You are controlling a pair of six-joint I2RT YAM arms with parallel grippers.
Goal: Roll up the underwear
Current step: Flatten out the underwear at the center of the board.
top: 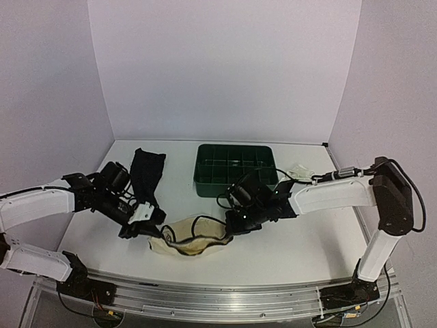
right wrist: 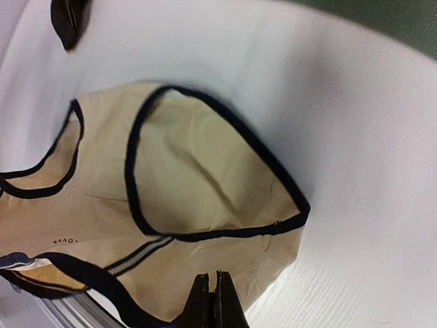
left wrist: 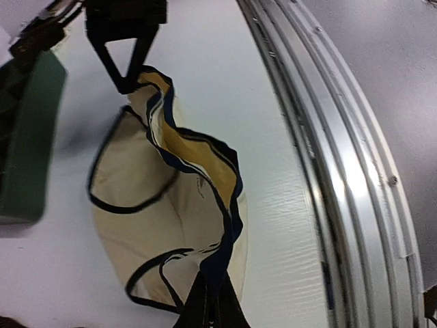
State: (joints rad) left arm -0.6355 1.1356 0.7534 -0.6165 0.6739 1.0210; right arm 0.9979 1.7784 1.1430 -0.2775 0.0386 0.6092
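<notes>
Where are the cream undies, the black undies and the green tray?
cream underwear (top: 205,236): top camera, on the middle of its cloth.
black underwear (top: 147,174): top camera, on its middle.
green tray (top: 207,186): top camera, on its front wall.

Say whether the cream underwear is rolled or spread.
Spread, not rolled: the cream underwear is held stretched between the grippers, both leg holes showing.

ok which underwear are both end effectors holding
The cream pair with black trim, pinched at either end. The black pair lies untouched at back left, the white one right of the tray.
</notes>
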